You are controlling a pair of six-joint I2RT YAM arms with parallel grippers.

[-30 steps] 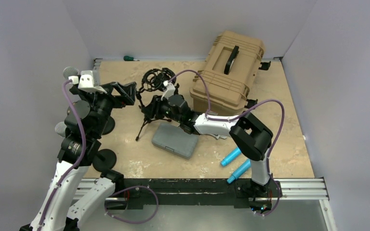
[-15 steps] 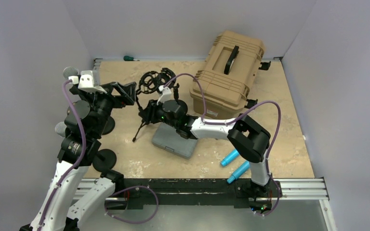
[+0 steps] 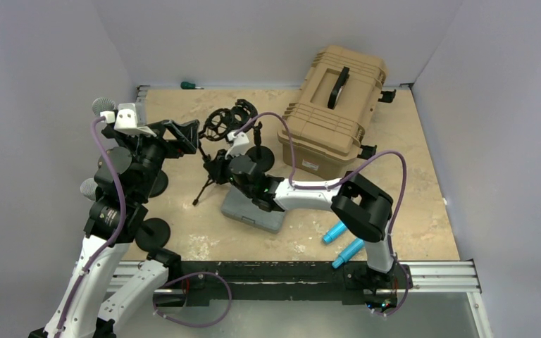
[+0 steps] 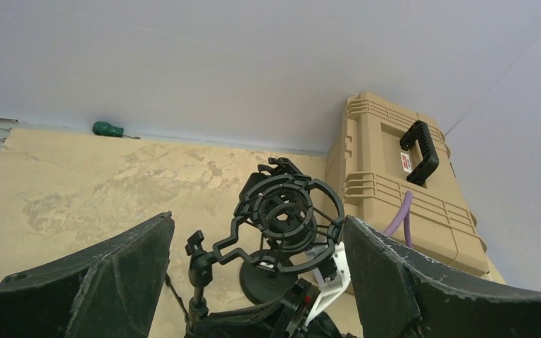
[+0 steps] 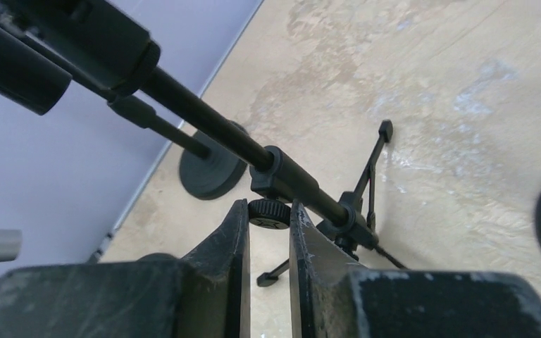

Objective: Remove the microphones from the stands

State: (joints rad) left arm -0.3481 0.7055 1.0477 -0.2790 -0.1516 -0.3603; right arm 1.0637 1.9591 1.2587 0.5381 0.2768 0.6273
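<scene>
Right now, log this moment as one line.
right jaws: shut on small black knurled knob of black tripod stand | left jaws: open, empty, aimed at black ring shock mount

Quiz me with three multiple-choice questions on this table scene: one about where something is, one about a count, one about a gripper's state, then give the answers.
1. Where on the table does the green screwdriver lie?
A. at the near edge
B. at the far edge, by the back wall
C. in the middle

2. How many blue tubes lie on it?
A. two
B. one
C. four

3. The right gripper is:
A. wide open in the air
B. gripping a microphone
C. shut on the stand's knob

Answers: 1 B, the top view shows it at the far edge. 2 A, two tubes lie side by side. 3 C, the right wrist view shows its fingers pinching the knob.
</scene>
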